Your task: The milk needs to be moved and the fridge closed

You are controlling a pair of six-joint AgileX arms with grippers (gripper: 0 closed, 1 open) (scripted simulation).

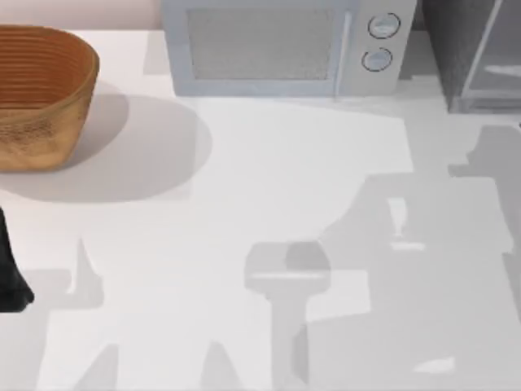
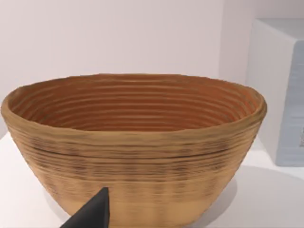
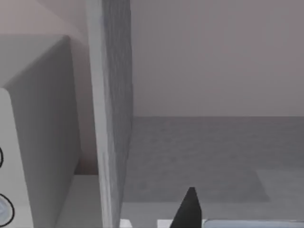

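At far right my right gripper [image 3: 189, 209] faces the open fridge [image 1: 472, 57], finger state unreadable, left arm [image 1: 10, 269] parked at left edge near basket [image 1: 41, 94].

You are viewing a rendered kitchen-style tabletop: a white table [image 1: 244, 187] carrying a wicker basket [image 1: 41, 94] at upper left, a microwave [image 1: 285, 45] at top centre, and a fridge [image 1: 476, 53] at upper right.

Left arm [image 1: 10, 273] comes in as a matt black, angular wedge at the table's left edge, no markings, cables or screws to make out on it. In the left wrist view, one fingertip [image 2: 92, 212] pokes up: dark charcoal, flat-faced, tapering to a blunt wedge. In the right wrist view, a fingertip [image 3: 188, 210] too, black, slim, narrowing to a point.
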